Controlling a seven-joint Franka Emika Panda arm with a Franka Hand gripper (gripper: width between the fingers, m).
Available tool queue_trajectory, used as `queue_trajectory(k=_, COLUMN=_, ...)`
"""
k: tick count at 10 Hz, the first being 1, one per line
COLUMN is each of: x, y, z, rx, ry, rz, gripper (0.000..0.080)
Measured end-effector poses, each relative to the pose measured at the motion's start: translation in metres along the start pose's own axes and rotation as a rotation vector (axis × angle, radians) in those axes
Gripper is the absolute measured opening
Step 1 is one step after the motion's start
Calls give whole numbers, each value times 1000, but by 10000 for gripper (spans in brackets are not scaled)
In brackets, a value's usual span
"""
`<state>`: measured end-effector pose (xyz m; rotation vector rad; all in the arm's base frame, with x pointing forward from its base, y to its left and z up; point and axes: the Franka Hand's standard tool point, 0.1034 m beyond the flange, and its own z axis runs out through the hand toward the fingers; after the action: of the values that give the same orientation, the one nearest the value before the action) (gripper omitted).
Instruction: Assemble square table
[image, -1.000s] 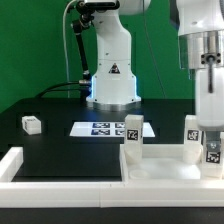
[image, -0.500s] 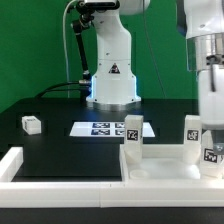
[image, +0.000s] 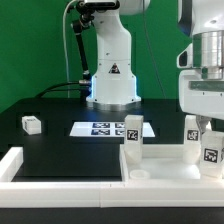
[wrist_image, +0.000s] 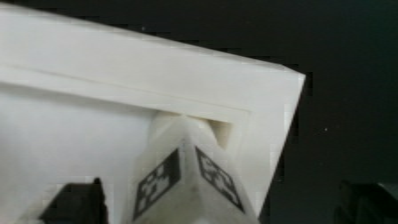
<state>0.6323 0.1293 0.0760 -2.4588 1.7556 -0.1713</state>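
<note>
Jaws stand wide apart on the two-finger gripper (image: 207, 124). In the wrist view its dark fingertips (wrist_image: 71, 202) flank a short chunky white plastic leg with black-and-white tags (wrist_image: 187, 175) without touching it. A second ago the gripper sat at the same height with its jaws closer together; it has since opened wide, and the leg stands upright where it was. The matt black table (image: 60, 140) carries the flat white marker board (image: 100, 128) near the centre of the exterior view. A white robot base (image: 110, 70) stands at twelve o'clock before a green backdrop (image: 30, 50), and a long white border bar (image: 20, 165) lies at eight o'clock. The white plastic square panel with raised rim (image: 165, 178) lies at five o'clock, and the released leg (image: 211, 152) stands at its corner directly beneath the jaws. A second upright leg (image: 190, 138) stands just beside it, a third (image: 132, 138) stands farther toward the centre, and a small white tagged part (image: 32, 124) lies loose at nine o'clock, well apart.
</note>
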Motion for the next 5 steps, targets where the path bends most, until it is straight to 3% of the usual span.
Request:
queue_trajectory(k=3, x=12, y=-2, z=-3, rx=-29, ry=27, rz=-442, gripper=649)
queue_trajectory(k=5, x=15, y=-2, z=-3, rx=-29, ry=27, rz=-449, gripper=649)
